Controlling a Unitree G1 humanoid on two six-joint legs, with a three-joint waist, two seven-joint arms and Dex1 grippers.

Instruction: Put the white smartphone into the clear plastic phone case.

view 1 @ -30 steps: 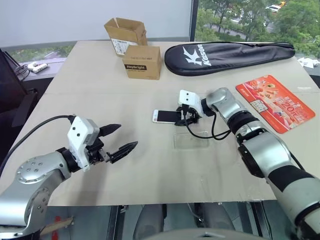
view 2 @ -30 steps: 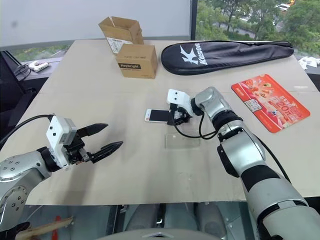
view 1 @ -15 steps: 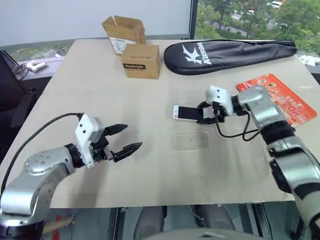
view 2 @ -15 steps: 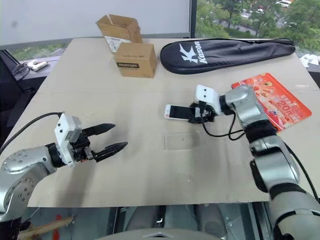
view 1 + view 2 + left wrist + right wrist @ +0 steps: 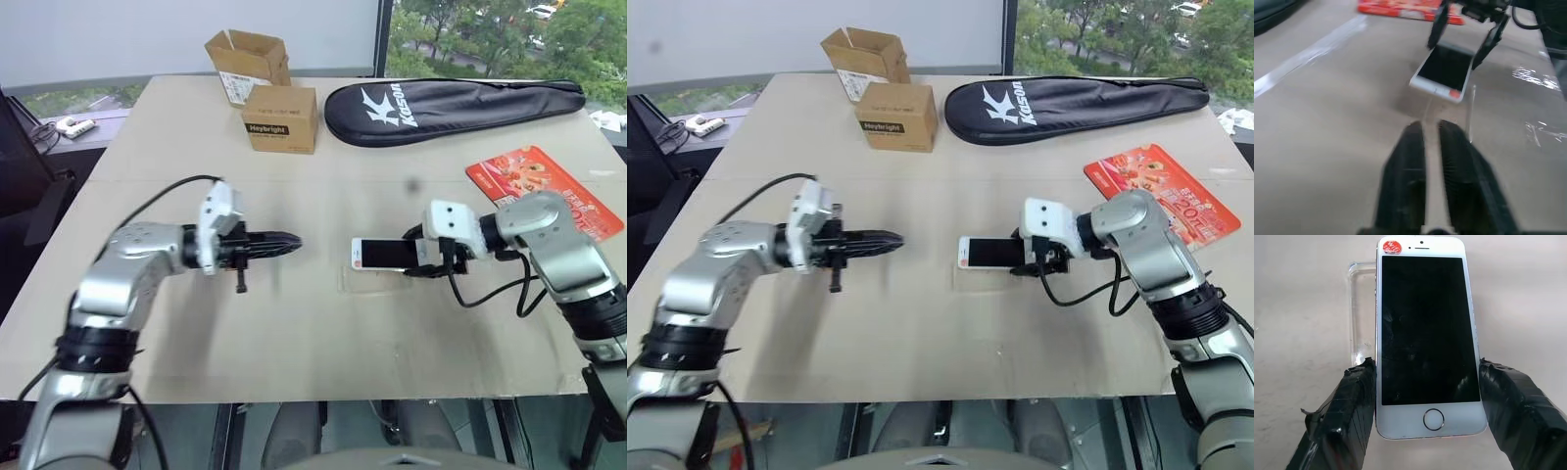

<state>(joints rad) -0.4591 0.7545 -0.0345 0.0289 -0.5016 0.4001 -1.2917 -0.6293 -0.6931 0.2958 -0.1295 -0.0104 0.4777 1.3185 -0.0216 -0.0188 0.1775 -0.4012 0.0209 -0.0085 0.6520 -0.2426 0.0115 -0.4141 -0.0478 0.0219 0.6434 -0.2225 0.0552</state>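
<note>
The white smartphone [image 5: 1422,338], black screen up, is gripped by its long edges near the home-button end in my right gripper [image 5: 1425,366]. It hangs level just above the table [image 5: 196,333], right of centre. The clear plastic phone case [image 5: 1355,318] lies flat on the table, partly under the phone, with one long edge and a corner showing beside it. My left gripper [image 5: 292,241] is shut and empty. It points right toward the phone [image 5: 1442,71] from a short way off.
Two cardboard boxes [image 5: 279,117] stand at the back middle. A black racket bag [image 5: 451,98] lies at the back right and an orange-red printed packet [image 5: 539,191] at the right edge. A black cable [image 5: 490,289] loops under my right wrist.
My left gripper has shut and swung right toward the middle. My right gripper has carried the phone right and nearer, so it now hangs over the case.
</note>
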